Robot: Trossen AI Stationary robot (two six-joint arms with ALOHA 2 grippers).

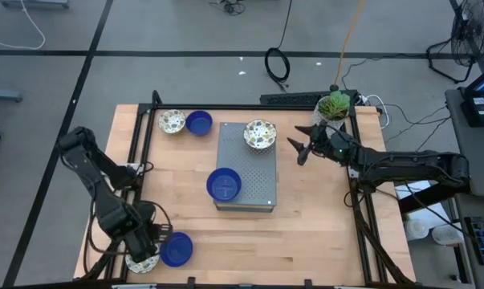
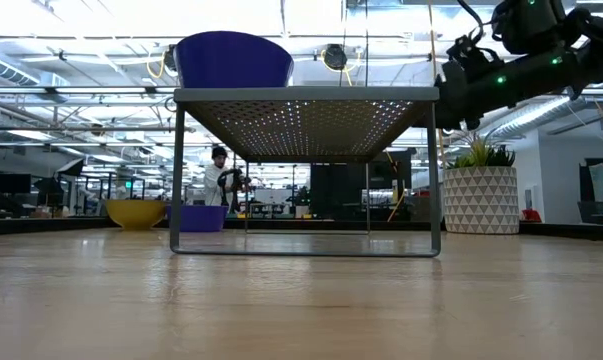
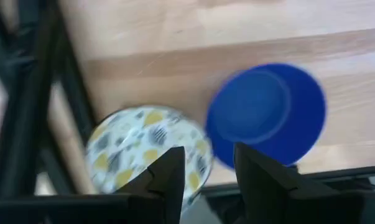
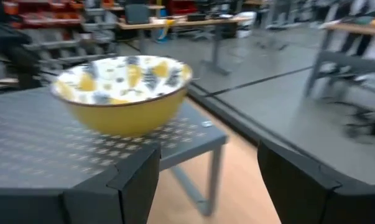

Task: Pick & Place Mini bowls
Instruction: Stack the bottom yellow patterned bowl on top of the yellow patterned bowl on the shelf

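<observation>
Six mini bowls show in the high view. One patterned bowl (image 1: 260,135) and one blue bowl (image 1: 224,185) sit on the grey perforated stand (image 1: 250,164). A patterned bowl (image 1: 172,122) and a blue bowl (image 1: 199,123) rest on the table at the far left. At the near left corner a patterned bowl (image 3: 143,149) lies beside a blue bowl (image 3: 268,115). My left gripper (image 3: 209,171) is open above these two, over the patterned bowl's rim. My right gripper (image 1: 298,151) is open, raised to the right of the stand's patterned bowl (image 4: 125,93), pointing at it. My left gripper stands over the patterned bowl's rim (image 3: 196,146) on the side toward the blue bowl, coming from above. One finger (image 3: 171,177) is over the bowl's inside and the other (image 3: 255,177) is outside it. Whether they touch the rim, I cannot tell.
A white pot with a green plant (image 1: 334,107) stands at the table's far right corner, just behind my right arm. A black frame (image 1: 137,152) runs along the table's edges. Bare wood lies in front of the stand. A person (image 2: 219,180) shows in the room beyond.
</observation>
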